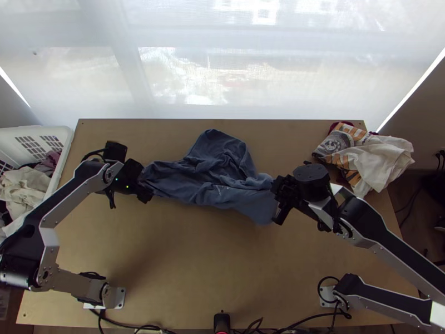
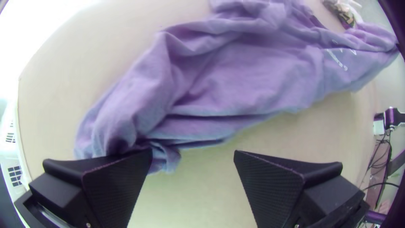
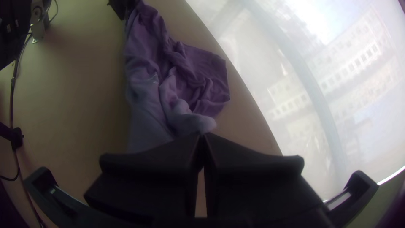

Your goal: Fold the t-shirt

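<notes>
A blue t-shirt lies bunched and stretched sideways across the middle of the table, one part spreading toward the window. At its left end is my left gripper. In the left wrist view that gripper is open, one finger against the lilac-looking shirt and bare table between the fingers. At the shirt's right end is my right gripper. In the right wrist view the gripper is shut on an end of the shirt, whose gripped edge is hidden by the fingers.
A white basket with clothes stands beyond the table's left edge. A pile of white and printed cloth lies at the back right corner. Bare table stretches between the shirt and the near edge, where cables run.
</notes>
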